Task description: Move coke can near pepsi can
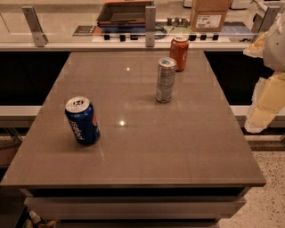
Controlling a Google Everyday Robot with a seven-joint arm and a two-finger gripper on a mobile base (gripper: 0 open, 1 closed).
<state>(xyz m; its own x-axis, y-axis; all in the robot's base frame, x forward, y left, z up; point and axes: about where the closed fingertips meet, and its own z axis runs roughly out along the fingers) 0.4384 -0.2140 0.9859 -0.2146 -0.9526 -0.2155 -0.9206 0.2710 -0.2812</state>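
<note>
Tool [266, 95] cut off at the right edge, off the side of the worktop [133, 151], pale and hard to make out; fully open and not holding anything. Coke can [179, 53] upright by the far edge, slim grey can [165, 80] near, in front. Pepsi can [83, 120] well apart, toward the left edge. Open room across middle and front.

On the blue pepsi can [83, 121] the white word "pepsi" runs sideways, the white label [208, 21] on the cardboard box [211, 6] is too small to read, and the gripper [262, 111] hangs at the right edge, beside the table [178, 147].
</note>
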